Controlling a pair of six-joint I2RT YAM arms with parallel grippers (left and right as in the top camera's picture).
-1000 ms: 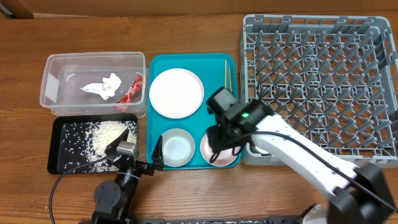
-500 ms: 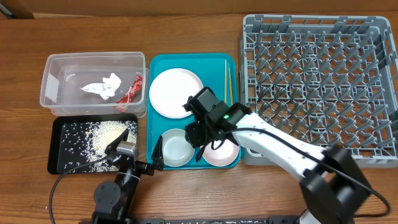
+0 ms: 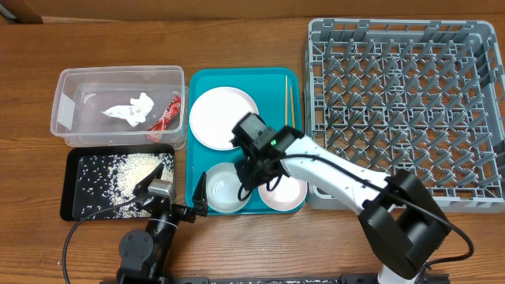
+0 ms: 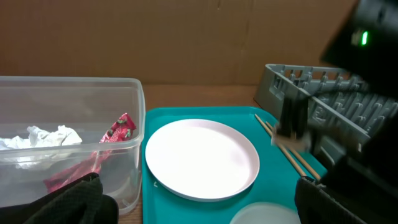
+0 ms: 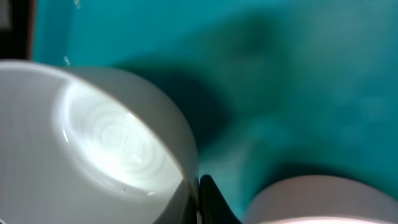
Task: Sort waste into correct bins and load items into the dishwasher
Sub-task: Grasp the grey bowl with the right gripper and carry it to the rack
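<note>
The right hand (image 3: pixel 249 177), open or shut I cannot tell, is at the rim of the white bowl (image 3: pixel 219 191) and might bump the pink bowl (image 3: pixel 288 196) close beside it.

We look across a brown wood-grain table (image 3: pixel 24 173) under soft, even indoor light, a plain brown board wall (image 4: pixel 155 37) rising behind its far edge.

On the middle tray (image 3: pixel 272 87), the plate (image 3: pixel 217 114) lies at the back, the chopsticks (image 3: pixel 288 99) right of it, and two bowls (image 3: pixel 221 189) in front. Left of this tray stands the tub (image 3: pixel 118 72), holding the tissue (image 3: pixel 130 110) and wrapper (image 3: pixel 166 114). In front of the tub lies the flat tray (image 3: pixel 75 197) with the rice (image 3: pixel 134 167). The rack (image 3: pixel 402 102) stands to the middle tray's right.
</note>
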